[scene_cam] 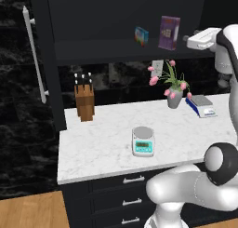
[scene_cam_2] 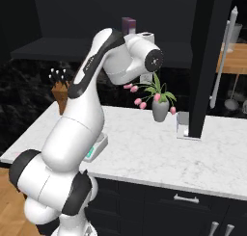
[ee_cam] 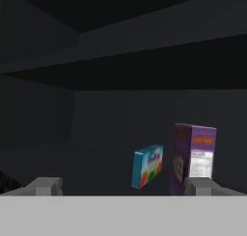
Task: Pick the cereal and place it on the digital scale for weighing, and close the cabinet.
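STAGE: early, nothing done | tall purple cereal box stood on black cabinet shelf, 3 o'clock of light-blue box | claw spread wide, empty | teal-and-white digital scale bare on desk | doors open.

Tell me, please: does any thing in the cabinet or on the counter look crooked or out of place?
Yes: the small light-blue box beside the cereal on the cabinet floor is turned at an angle, though upright like the cereal. On the counter nothing stands out.
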Controlling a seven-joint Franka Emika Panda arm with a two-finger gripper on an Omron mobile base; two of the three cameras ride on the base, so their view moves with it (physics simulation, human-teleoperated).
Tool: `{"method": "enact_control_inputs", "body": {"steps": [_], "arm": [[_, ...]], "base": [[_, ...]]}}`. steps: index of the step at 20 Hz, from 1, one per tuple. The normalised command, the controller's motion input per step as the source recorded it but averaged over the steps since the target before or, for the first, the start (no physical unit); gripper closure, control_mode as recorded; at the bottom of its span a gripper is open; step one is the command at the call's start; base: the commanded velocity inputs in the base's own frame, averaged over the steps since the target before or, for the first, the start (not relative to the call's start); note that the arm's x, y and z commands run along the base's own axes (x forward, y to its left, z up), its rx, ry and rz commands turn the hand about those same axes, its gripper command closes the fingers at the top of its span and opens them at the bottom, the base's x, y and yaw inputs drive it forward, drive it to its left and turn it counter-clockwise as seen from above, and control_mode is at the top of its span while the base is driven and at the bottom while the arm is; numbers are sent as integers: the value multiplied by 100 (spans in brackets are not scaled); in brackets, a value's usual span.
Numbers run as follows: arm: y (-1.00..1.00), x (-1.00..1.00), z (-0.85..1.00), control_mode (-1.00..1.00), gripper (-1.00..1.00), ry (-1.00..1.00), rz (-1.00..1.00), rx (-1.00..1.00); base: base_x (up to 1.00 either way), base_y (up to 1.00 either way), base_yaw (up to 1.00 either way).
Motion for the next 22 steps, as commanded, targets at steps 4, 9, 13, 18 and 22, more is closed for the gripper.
{"method": "enact_control_inputs", "body": {"steps": [4, 9, 13, 18, 22], "arm": [[-4, 39, 0, -100, -100, 0, 6, 0], [-1, 22, 0, -100, -100, 0, 10, 0], [-8, 17, 0, -100, -100, 0, 10, 0], [-10, 18, 0, -100, -100, 0, 9, 1], [-30, -1, 0, -100, -100, 0, 5, 4]], "base": [[0, 0, 0], [0, 0, 0], [0, 0, 0], [0, 0, 0], [0, 0, 0]]}}
